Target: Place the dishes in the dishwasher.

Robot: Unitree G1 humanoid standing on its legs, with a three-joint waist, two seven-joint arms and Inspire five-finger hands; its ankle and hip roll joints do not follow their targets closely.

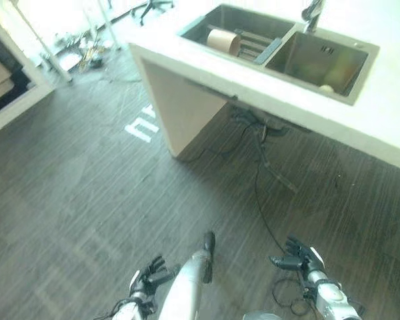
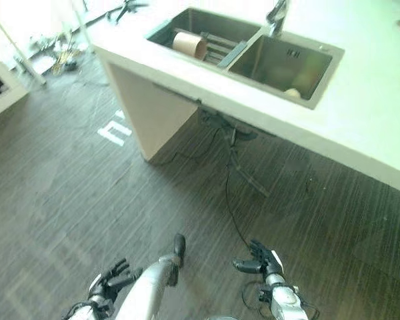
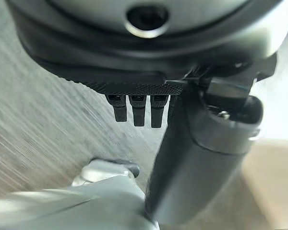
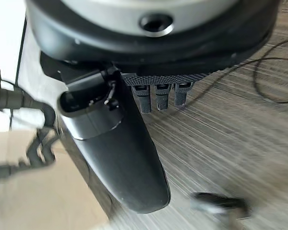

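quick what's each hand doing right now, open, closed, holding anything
Left hand: open, fingers relaxed, holding nothing, low over the floor.
Right hand: open, fingers relaxed, holding nothing, low over the floor.

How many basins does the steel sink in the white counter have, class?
2: the left basin holds a tan cylindrical cup lying on a rack; the right basin holds a small pale round object.

floor: grey streaked carpet | counter: white | light: bright, far left
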